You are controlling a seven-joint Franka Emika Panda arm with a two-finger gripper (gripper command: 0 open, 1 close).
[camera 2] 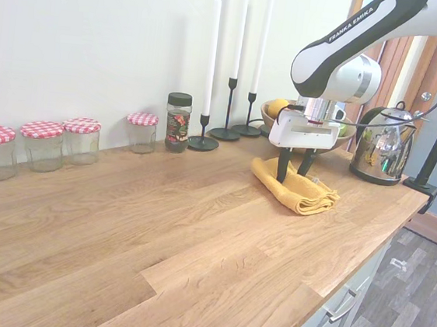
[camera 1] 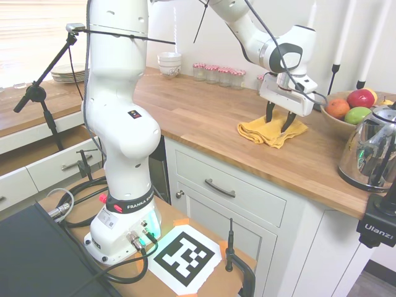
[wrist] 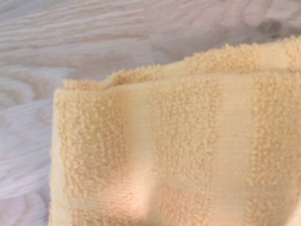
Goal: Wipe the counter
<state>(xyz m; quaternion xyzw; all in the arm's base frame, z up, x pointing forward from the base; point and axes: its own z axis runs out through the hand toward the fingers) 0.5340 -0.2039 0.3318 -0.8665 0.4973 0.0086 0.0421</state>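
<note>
Resting open tool (camera 1: 279, 122) on cloth (camera 1: 271, 130) | wrist: terry ribs (wrist: 188, 155)

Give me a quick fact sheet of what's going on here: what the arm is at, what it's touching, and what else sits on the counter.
job: wipe the counter
cloth: yellow towel, folded, lying on the counter
gripper: open, pointing down, fingertips on the towel
jars: four with red-checked lids, along the wall
candles: three white ones in dark holders, behind the towel
fruit bowl: by the wall, beyond the towel
kettle: shiny metal, at the counter's end
wrist view: only towel and wood grain
</note>
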